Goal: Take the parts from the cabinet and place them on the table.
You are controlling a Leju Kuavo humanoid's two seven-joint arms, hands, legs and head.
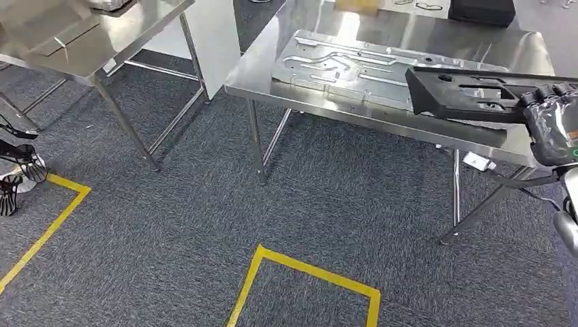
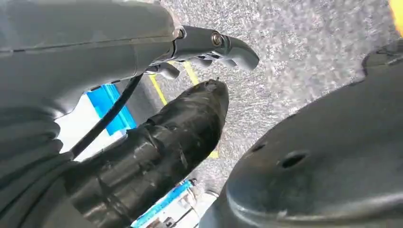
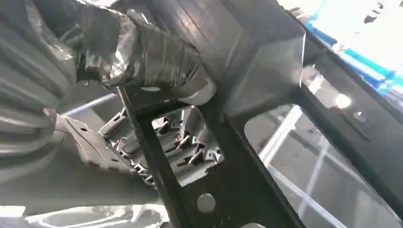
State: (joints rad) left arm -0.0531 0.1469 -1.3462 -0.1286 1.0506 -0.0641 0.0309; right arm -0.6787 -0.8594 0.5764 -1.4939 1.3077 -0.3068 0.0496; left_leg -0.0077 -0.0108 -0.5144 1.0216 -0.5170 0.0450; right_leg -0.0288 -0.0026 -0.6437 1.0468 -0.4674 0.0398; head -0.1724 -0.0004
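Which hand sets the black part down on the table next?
Right. The right hand already grips the black part over the steel table, beside the silver panel. The left hand hangs over carpet.

This looks like a workshop or robot test floor. Bare stainless-steel tables (image 1: 382, 34) stand on grey carpet (image 1: 204, 204). Yellow tape (image 1: 307, 272) marks out floor zones.

1. A stainless steel table (image 1: 382, 116) stands at far right; a second steel table (image 1: 102, 48) stands at far left, well apart from it.
2. A flat stamped silver metal panel (image 1: 341, 68) lies on the right table, near its left end.
3. A long black plastic frame part (image 1: 470, 95) is to the right of the panel, above the table's near edge, held by the right hand (image 1: 552, 126).
4. Yellow floor tape lines (image 1: 307, 272) lie on the grey carpet (image 1: 204, 204), nearer than both tables.
5. A black box (image 1: 480, 10) sits at the right table's far side.
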